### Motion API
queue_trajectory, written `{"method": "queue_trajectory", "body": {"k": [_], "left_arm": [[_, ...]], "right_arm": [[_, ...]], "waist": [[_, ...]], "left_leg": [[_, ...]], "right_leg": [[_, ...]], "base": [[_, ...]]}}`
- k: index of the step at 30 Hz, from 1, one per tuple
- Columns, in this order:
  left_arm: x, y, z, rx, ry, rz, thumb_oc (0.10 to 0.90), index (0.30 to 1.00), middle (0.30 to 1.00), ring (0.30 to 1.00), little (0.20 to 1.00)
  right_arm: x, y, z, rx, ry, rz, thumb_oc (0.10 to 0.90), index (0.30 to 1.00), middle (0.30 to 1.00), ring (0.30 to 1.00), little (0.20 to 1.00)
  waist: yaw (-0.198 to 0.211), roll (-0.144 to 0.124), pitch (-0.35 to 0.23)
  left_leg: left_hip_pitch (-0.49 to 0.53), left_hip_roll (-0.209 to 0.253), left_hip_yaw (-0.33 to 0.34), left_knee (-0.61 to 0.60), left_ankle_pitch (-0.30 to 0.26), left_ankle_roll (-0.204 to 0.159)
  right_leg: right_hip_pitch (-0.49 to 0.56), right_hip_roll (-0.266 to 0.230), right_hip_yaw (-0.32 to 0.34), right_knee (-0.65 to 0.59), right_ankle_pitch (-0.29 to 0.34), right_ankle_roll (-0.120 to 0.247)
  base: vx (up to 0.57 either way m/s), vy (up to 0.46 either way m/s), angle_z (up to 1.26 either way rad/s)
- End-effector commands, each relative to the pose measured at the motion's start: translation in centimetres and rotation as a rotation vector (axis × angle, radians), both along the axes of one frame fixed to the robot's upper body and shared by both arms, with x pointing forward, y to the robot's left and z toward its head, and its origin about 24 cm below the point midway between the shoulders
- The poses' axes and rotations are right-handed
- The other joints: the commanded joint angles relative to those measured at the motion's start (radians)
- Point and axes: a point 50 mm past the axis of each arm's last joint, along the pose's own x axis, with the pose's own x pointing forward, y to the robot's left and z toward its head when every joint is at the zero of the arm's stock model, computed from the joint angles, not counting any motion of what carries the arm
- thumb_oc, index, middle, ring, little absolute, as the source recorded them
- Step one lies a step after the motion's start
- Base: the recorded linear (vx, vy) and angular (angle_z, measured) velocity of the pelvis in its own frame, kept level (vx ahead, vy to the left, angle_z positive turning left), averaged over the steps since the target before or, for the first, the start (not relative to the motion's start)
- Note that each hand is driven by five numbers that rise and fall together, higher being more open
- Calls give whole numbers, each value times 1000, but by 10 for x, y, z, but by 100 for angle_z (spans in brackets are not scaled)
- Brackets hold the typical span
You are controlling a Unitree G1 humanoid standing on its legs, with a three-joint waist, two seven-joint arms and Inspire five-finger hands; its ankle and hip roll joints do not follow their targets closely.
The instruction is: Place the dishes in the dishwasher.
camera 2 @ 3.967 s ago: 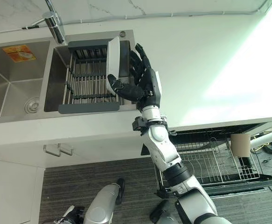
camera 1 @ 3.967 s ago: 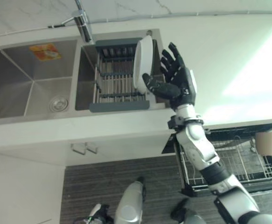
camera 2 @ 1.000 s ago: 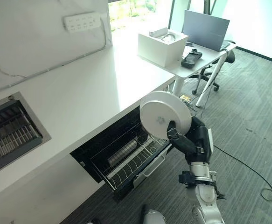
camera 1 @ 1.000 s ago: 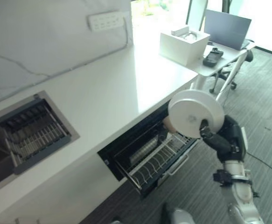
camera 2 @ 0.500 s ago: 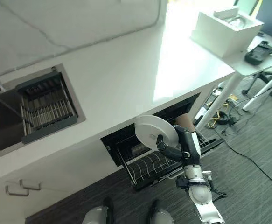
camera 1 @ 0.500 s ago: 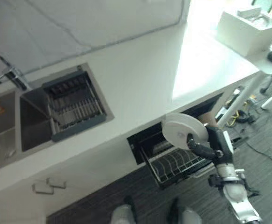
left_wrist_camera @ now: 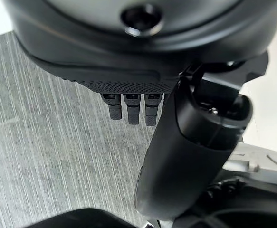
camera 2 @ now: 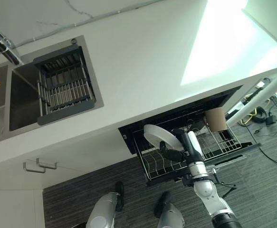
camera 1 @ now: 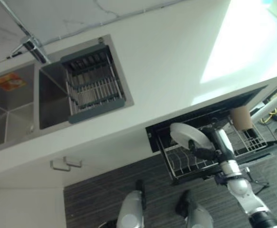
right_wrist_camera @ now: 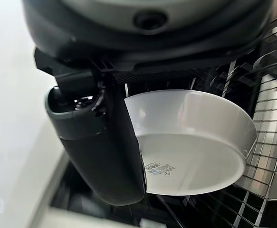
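Plate (camera 2: 161, 137) now lower, right hand (camera 2: 176, 153) over dishwasher rack (camera 2: 152, 164).

I see the sink (camera 1: 14, 114) at the tabletop's (camera 1: 176, 61) left, a drying rack (camera 1: 93, 85) in its right basin, and the dishwasher rack (camera 2: 186, 156) pulled out below right, a plate (camera 2: 161, 137) over it.

small printed label on white bowl (right_wrist_camera: 190, 142) underside, orange sink sticker (camera 1: 9, 81), neither legible
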Motion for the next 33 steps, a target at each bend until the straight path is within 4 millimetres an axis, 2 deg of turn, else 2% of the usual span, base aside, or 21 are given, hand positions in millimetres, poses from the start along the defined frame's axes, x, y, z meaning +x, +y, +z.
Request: {"method": "queue_trajectory", "body": {"k": [1,2,4,7,8,11,13,20,22,25,27,30,33], "left_arm": [[-3,-7,1,-131,4,104,800,900,900,900,900],[-3,-13,2,-265,19,249,800,900,900,900,900],[3,-20,5,-420,15,453,800,900,900,900,900],[14,-13,11,-477,-23,555,800,900,900,900,900],[20,-11,14,-512,-37,599,800,900,900,900,900],[32,-12,17,-544,-52,641,800,900,900,900,900],[41,-20,19,-568,-72,612,800,900,900,900,900],[53,-26,21,-579,-105,577,800,900,900,900,900],[54,-25,22,-583,-112,593,800,900,900,900,900],[56,-26,22,-585,-116,597,800,900,900,900,900],[60,-27,23,-590,-119,585,800,900,900,900,900],[63,-30,24,-596,-126,583,800,900,900,900,900],[67,-33,25,-599,-135,575,800,900,900,900,900]], "right_arm": [[23,3,58,-25,-273,27,400,300,300,300,300],[34,-4,64,-78,-267,-32,400,300,300,300,300],[46,-14,66,-135,-269,-126,400,300,300,300,300],[54,-27,74,-172,-302,-216,400,300,300,300,300],[63,-37,87,-175,-315,-290,400,300,300,300,300],[75,-53,102,-202,-323,-449,400,300,300,300,300],[76,-73,111,-293,-422,-719,400,300,300,300,300],[75,-87,114,-399,-472,-995,400,300,300,300,300],[71,-90,105,-376,-453,-1051,400,300,300,300,300],[70,-88,98,-374,-437,-1047,400,300,300,300,300],[76,-74,90,-411,-420,-957,400,300,300,300,300],[82,-56,86,-388,-434,-913,400,300,300,300,300],[85,-46,81,-400,-398,-890,400,300,300,300,300]], "waist": [[15,-11,-35],[32,-16,-24],[51,-17,-6],[69,-23,18],[78,-26,31],[88,-32,49],[99,-34,66],[115,-21,94],[114,-21,104],[114,-21,111],[117,-17,123],[117,-17,131],[118,-19,131]], "left_leg": [[51,-13,-50,-4,-66,-12],[51,-21,-56,-4,-61,-7],[48,-26,-59,-4,-54,3],[52,-34,-60,-4,-48,17],[51,-41,-62,-4,-46,25],[44,-51,-66,-4,-44,35],[34,-56,-66,-4,-41,44],[13,-72,-70,-4,-37,60],[7,-76,-66,-4,-38,65],[3,-78,-66,-3,-39,68],[-6,-83,-67,-3,-37,70],[-16,-84,-63,-1,-36,72],[-32,-84,-58,6,-38,74]], "right_leg": [[110,-1,69,45,-149,33],[98,-14,63,74,-152,30],[75,-34,57,133,-163,23],[63,-47,53,179,-170,19],[45,-49,57,211,-178,16],[23,-45,64,244,-190,11],[9,-38,67,262,-196,5],[-24,-41,73,294,-203,6],[-32,-42,77,302,-206,6],[-39,-41,81,306,-208,6],[-47,-38,82,310,-210,3],[-61,-38,84,328,-217,-1],[-77,-37,86,335,-221,-3]], "base": [[-73,-63,25],[-119,-60,27],[-113,-86,15],[-51,-77,14],[-91,-53,10],[-93,-35,-1],[-102,-26,5],[-60,6,1],[-55,-1,1],[-48,-4,1],[-52,-17,1],[-23,-5,0],[-26,3,-1]]}}
